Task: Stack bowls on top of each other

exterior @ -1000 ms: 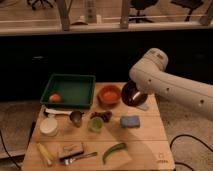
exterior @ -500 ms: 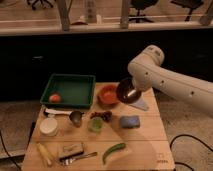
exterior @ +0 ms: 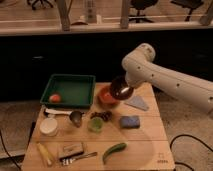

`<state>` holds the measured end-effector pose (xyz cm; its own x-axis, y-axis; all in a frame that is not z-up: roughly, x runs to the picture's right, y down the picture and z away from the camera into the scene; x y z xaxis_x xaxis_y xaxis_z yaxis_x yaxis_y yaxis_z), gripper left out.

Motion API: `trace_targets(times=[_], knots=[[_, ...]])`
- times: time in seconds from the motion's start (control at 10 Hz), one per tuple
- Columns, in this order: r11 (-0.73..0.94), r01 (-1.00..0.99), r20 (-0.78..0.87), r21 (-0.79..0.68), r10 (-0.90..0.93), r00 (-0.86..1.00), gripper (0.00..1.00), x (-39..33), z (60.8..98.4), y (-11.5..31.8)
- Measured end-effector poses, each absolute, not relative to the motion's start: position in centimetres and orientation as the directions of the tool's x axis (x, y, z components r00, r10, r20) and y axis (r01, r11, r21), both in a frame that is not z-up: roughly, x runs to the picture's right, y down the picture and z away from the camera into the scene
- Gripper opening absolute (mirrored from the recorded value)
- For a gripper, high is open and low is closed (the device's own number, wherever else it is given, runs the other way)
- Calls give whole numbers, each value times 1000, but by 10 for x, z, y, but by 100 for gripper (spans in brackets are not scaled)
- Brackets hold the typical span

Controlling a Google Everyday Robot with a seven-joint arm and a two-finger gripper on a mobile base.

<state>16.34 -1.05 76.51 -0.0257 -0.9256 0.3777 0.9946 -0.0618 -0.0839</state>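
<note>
Just beside green tray, tool holds brown bowl over orange bowl.

Glossy dark brown bowl, pinched in the gripper at the tip of the white arm, just above the orange-red bowl at the far middle of the pale wood-grained bench. To the left, dark green tray with a red-orange ball inside; nearer, white tub, light green cup, blue sponge. Along the near edge, yellow cob at left and green curved pod at middle.
</note>
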Motion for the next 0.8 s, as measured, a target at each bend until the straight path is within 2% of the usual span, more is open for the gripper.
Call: trace_targets(times=[0.8], knots=[[-63, 998, 452, 18, -890, -64, 0, 133, 814, -7]])
